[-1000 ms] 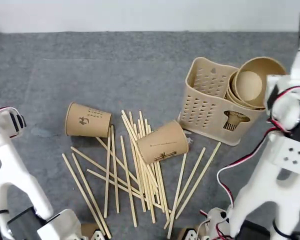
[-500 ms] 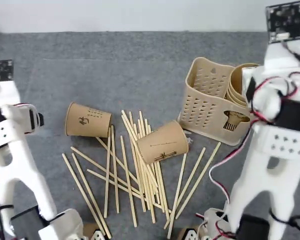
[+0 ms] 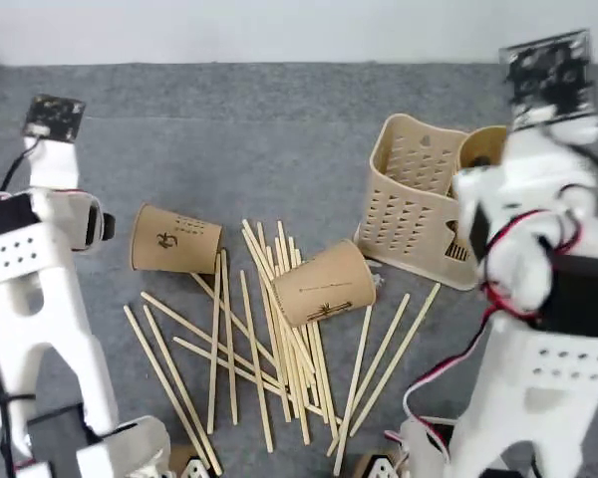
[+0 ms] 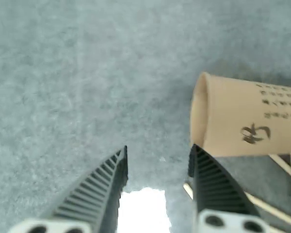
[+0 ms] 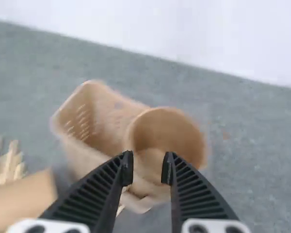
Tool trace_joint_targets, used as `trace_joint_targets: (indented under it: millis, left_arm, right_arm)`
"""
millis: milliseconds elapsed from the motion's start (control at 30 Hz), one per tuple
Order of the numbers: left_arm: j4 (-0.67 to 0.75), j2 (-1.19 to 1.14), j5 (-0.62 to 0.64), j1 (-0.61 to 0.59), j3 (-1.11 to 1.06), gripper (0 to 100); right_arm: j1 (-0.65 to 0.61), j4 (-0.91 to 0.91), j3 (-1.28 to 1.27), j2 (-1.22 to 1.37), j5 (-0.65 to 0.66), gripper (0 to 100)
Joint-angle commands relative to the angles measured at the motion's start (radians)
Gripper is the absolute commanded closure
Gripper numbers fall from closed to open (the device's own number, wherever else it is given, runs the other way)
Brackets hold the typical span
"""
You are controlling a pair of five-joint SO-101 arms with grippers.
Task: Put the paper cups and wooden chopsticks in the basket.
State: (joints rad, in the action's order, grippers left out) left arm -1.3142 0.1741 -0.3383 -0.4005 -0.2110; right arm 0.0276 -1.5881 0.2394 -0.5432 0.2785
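Observation:
A paper cup [image 3: 175, 239] lies on its side on the grey mat, and a second paper cup [image 3: 324, 284] rests on the scattered wooden chopsticks [image 3: 269, 349]. The beige basket [image 3: 414, 199] stands at the right with stacked cups [image 3: 481, 145] in its far compartment. My left gripper [image 4: 157, 158] hangs open above bare mat, just beside the rim of the lying cup [image 4: 242, 121]. My right gripper [image 5: 145, 167] is slightly open with nothing between its fingers. It hovers over the basket [image 5: 85, 119] and the cups inside it [image 5: 165, 136].
The left arm [image 3: 35, 259] stands at the table's left edge. The right arm [image 3: 538, 269] rises at the right and covers part of the basket. A white wall runs along the back of the mat. Bare mat lies behind the chopsticks.
Both arms have swung inward in the high view. The right arm now hides more of the basket and its cups. Cups and chopsticks have not moved.

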Motion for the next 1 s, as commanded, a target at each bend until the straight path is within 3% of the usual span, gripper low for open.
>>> trace_joint_targets:
  millis: [0,167,300,467,667,967]
  left_arm:
    - [-0.117,-0.135,-0.035,0.023,0.209,80]
    - [-0.305,-0.427,-0.035,-0.011,0.605,80]
    - [-0.431,-0.635,-0.035,-0.037,0.909,80]
    - [-0.440,-0.830,-0.034,-0.028,1.059,80]
    - [-0.439,-0.925,-0.035,0.051,1.076,80]
    - [-0.440,-0.922,-0.034,0.164,1.070,80]
  right_arm:
    - [-0.134,-0.105,0.023,-0.007,-0.011,87.7]
    - [-0.303,-0.124,0.023,0.093,-0.054,88.7]
    - [-0.387,-0.061,0.023,0.220,-0.103,99.3]
    - [-0.444,-0.005,0.025,0.387,-0.110,99.0]
    - [-0.392,-0.012,0.029,0.433,-0.109,99.0]
    - [-0.156,-0.064,0.026,0.275,-0.098,99.0]
